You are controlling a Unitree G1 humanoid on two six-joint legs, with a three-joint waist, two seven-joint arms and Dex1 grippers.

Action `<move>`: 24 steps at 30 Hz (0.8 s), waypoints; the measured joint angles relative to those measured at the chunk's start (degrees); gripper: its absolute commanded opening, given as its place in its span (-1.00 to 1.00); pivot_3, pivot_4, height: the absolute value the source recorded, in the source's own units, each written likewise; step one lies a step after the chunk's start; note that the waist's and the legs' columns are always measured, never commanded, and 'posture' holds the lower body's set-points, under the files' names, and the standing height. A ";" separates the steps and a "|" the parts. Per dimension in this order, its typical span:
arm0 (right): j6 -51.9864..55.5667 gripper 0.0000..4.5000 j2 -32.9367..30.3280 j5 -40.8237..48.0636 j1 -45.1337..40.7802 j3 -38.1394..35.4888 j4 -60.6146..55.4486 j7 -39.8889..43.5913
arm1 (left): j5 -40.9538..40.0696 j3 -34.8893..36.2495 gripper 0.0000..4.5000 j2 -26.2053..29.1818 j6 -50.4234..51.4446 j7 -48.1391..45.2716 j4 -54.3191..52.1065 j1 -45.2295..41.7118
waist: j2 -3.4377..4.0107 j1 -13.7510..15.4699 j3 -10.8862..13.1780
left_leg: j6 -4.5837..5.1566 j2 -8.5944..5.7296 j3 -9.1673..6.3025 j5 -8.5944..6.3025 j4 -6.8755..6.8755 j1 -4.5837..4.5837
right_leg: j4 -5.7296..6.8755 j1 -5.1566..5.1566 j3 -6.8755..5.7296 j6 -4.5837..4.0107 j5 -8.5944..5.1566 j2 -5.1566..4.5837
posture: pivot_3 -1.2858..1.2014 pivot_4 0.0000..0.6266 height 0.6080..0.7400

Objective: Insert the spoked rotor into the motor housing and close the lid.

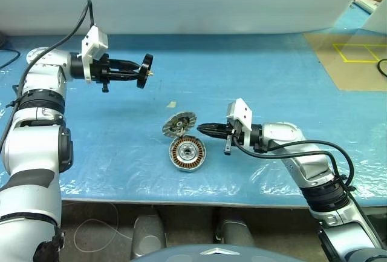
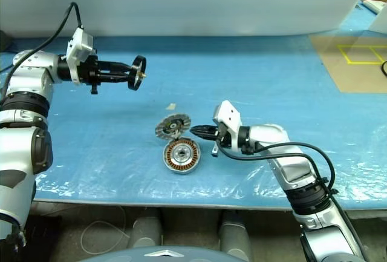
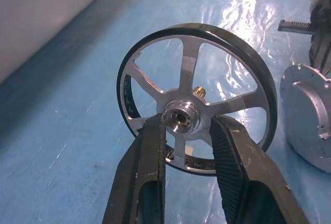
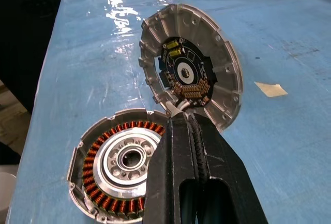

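Copper-wound motor housing (image 1: 187, 153) lies beside pressed-together right fingers (image 1: 202, 129); left fingers (image 3: 150, 146) pinch rotor (image 3: 196, 97).

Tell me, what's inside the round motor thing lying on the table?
Inside the motor housing you can see a ring of copper-coloured windings around a silver hub with a hole in the middle. The right gripper covers its right edge in the right wrist view.

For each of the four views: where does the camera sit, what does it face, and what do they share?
Left and right eye views: head camera, looking down at the blue table; both arms show.
Left wrist view: along the left pincer, shut on the spoked rotor.
Right wrist view: along the shut right pincer, facing the motor housing and open lid.
Shared: the lid appears in both wrist views.
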 measured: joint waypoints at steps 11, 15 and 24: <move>-2.39 -1.00 -4.12 -0.44 3.11 -3.12 2.18 1.17 | -13.08 1.64 -0.52 -3.79 20.64 5.36 -33.36 15.19 | 0.03 -0.31 0.02 | 0.00 0.01 -0.01 0.00 0.01 -0.05 | 0.02 -0.01 0.00 -0.01 0.00 0.02 | 0.03 -0.52 1.00; -3.79 -1.00 -5.28 -0.93 3.33 -3.49 3.80 2.12 | -17.11 2.69 -0.52 -4.48 26.63 11.28 -46.34 22.74 | 0.03 -0.26 0.02 | 0.01 0.02 0.00 0.00 0.04 -0.05 | -0.02 -0.01 0.01 -0.01 -0.01 0.01 | 0.03 -0.52 1.00; -6.92 -1.00 -6.26 -1.85 3.07 -4.40 7.45 4.36 | -28.38 5.32 -0.52 -7.58 38.63 25.34 -68.15 37.76 | 0.05 -0.60 0.03 | 0.02 0.02 0.04 0.00 0.03 -0.05 | -0.05 -0.03 0.04 -0.01 -0.01 0.02 | 0.03 -0.52 1.00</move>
